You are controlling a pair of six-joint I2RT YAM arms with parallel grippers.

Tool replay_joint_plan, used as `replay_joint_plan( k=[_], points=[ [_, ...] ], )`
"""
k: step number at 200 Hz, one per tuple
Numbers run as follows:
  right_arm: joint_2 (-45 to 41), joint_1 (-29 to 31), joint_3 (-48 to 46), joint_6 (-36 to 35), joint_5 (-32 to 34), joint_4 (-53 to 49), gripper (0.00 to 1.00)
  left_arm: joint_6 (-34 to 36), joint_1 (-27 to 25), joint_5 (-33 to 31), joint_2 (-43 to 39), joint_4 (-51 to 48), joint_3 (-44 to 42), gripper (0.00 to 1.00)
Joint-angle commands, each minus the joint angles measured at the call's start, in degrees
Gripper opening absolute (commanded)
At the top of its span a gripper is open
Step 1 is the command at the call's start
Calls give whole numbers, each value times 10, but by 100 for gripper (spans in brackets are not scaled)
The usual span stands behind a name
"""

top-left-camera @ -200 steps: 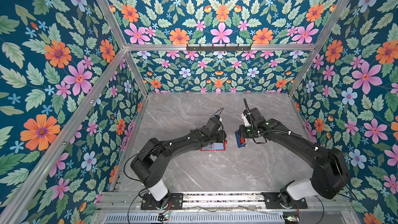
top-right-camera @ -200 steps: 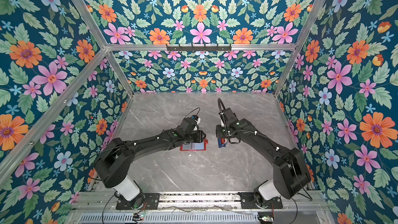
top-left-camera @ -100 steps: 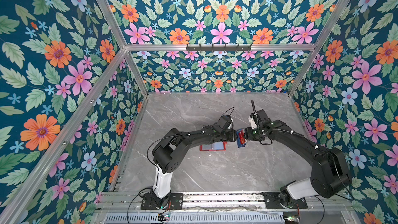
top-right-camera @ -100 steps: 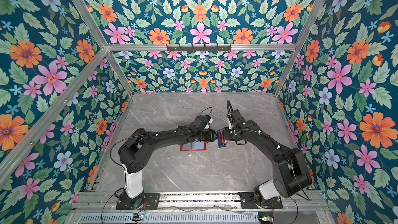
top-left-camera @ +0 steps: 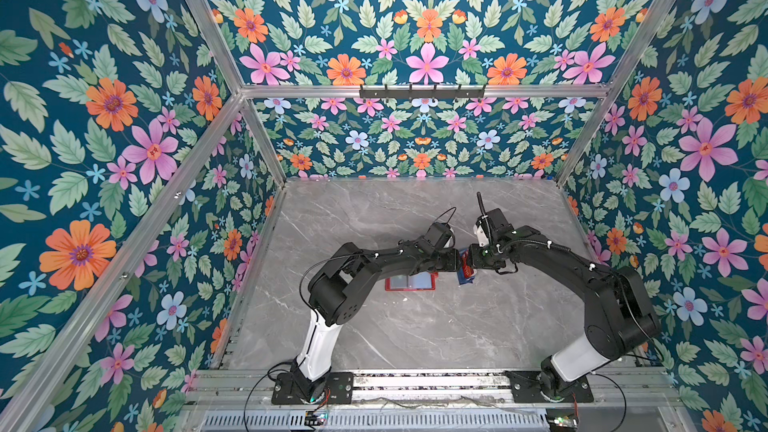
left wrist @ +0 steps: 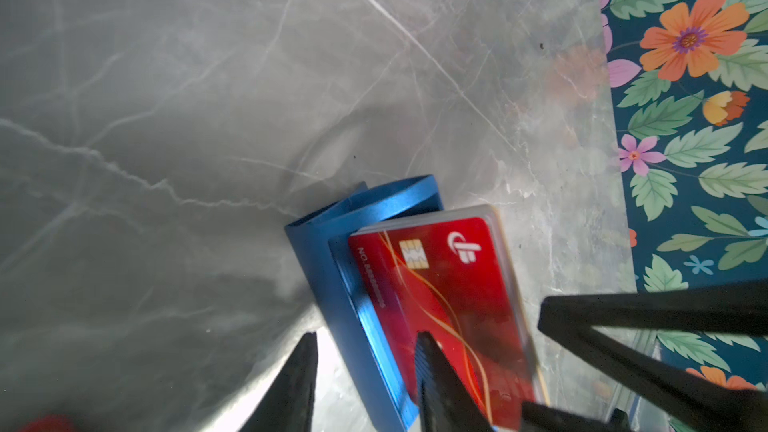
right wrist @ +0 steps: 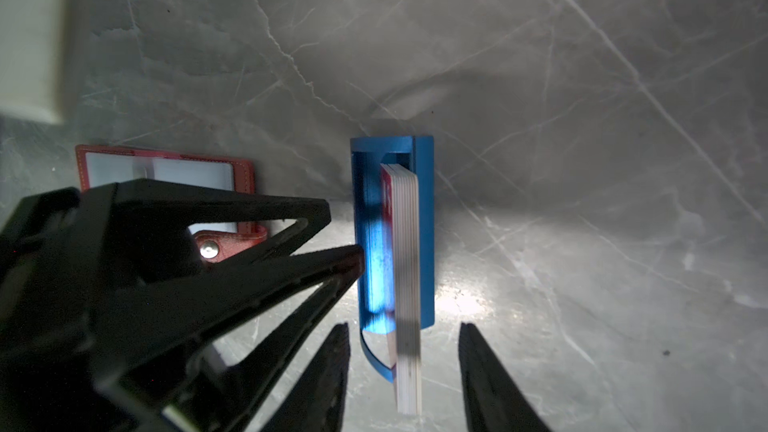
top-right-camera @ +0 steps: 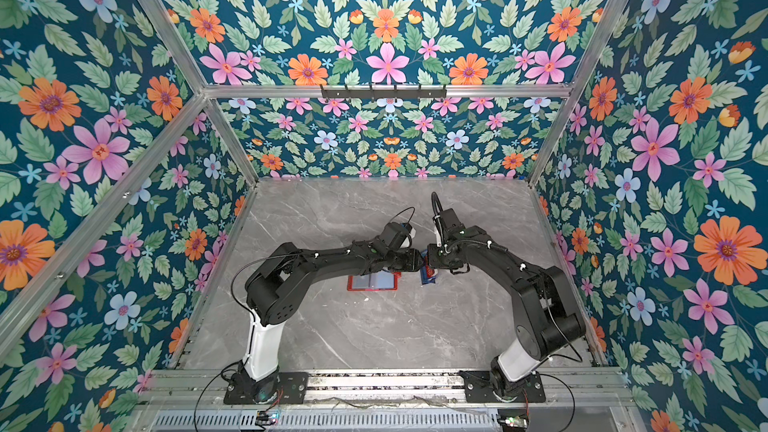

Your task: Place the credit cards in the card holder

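The credit cards [right wrist: 406, 268] stand on edge as a stack in a small blue tray [right wrist: 424, 218], a red card [left wrist: 440, 297] facing outward. My right gripper [right wrist: 401, 367] is open and straddles the near end of the stack and tray without touching them. My left gripper [left wrist: 368, 367] is open too. One of its fingers [left wrist: 432, 371] lies across the red card and the other outside the tray wall. The card holder [top-left-camera: 409, 282], a red wallet [right wrist: 166, 168], lies open and flat with pale sleeves up, left of the tray. In both top views the grippers [top-right-camera: 424, 264] meet over the tray [top-right-camera: 428, 278].
The grey marble table [top-left-camera: 415, 334] is walled on three sides by floral panels [left wrist: 698, 160]. The wallet's snap tab [right wrist: 210, 249] lies between wallet and tray, under the left gripper's fingers [right wrist: 324, 209]. Both arm bases sit on the front rail [top-left-camera: 415, 384].
My left arm has swung right, from above the wallet to the blue tray, and now meets the right gripper there. The right gripper has stayed by the tray, shifting only slightly.
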Motion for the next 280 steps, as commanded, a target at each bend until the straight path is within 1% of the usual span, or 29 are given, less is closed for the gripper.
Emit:
replay_joint_plan(
  k=[1, 40, 55, 57, 62, 90, 201, 280],
  points=[
    [8, 0, 8, -7, 2, -10, 44, -4, 0, 10, 7, 17, 6, 40],
    [29, 0, 21, -11, 2, -19, 41, -12, 0, 9, 13, 22, 4, 37],
    [29, 0, 25, -12, 3, -21, 40, -15, 0, 6, 12, 22, 1, 33],
    [45, 0, 26, -12, 3, -22, 40, -15, 0, 5, 12, 22, 0, 33],
    [52, 0, 28, -13, 4, -24, 39, -16, 1, 4, 12, 23, -2, 32],
    [66, 0, 39, -16, 12, -33, 38, -21, 0, 2, 12, 25, -8, 29],
    [95, 1, 61, -21, 38, -55, 36, -36, 0, 0, 17, 30, -26, 27],
    [95, 12, 80, -28, 70, -85, 34, -40, 0, -7, 13, 29, -38, 25]
  ],
)
